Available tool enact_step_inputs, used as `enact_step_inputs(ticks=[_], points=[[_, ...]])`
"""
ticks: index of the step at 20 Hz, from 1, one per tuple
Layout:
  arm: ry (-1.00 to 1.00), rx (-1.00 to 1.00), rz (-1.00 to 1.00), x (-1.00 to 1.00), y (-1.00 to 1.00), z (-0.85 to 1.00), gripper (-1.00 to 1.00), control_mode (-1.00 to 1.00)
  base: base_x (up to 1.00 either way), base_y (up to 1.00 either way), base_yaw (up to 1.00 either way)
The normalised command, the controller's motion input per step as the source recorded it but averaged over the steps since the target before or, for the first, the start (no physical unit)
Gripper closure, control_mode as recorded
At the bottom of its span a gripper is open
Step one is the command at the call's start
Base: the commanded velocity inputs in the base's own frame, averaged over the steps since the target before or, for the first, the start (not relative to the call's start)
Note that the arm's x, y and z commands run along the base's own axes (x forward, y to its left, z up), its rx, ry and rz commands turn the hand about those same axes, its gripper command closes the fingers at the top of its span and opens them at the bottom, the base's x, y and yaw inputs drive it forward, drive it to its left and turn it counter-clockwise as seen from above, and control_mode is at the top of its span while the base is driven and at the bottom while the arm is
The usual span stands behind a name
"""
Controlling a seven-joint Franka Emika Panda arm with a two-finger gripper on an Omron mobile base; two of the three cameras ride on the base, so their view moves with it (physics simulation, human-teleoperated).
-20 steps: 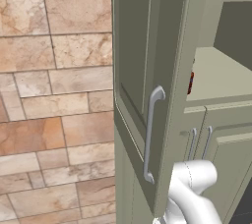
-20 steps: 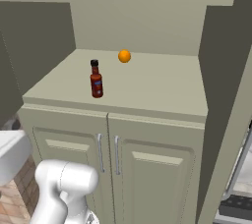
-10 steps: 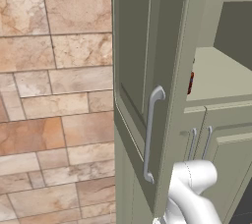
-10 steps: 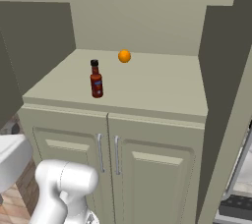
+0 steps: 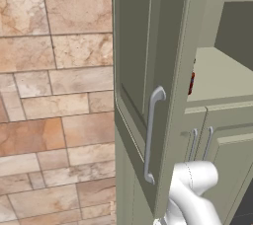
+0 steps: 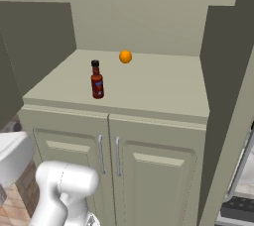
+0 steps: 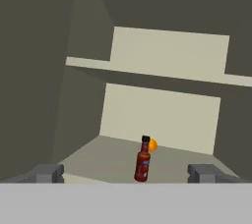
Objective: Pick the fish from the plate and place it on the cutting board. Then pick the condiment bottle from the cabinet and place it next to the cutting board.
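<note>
Gripper: the gripper [image 7: 125, 173] is spread wide and empty, its two dark tips framing the recess from outside, well short of the bottle.
Change: since a second ago the jaws have only finished opening; the base views match the earlier ones, so the base looks parked in front of the cabinet [image 6: 149, 141].
Meaning: the bottle step seems to be starting; a forward reach is probably next.
Condiment bottle: the condiment bottle [image 6: 96, 80] stands upright on the recess shelf, near its front edge, just left of the middle.
Cabinet contents: the bottle and an orange ball [image 6: 125, 57] near the back edge, apart.
Door: the long door [image 5: 143, 100] stands open.
</note>
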Motion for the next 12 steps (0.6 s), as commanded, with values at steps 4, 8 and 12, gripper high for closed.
enact_step_inputs(ticks=[4,8,12], points=[[-0.10,0.00,0.00,0.34,0.05,-0.33,-1.00,-1.00,0.00,0.00,0.00],[-0.11,0.00,0.00,0.30,0.03,-0.29,-1.00,-1.00,0.00,0.00,0.00],[-0.12,0.00,0.00,0.29,0.04,-0.27,-1.00,-1.00,0.00,0.00,0.00]])
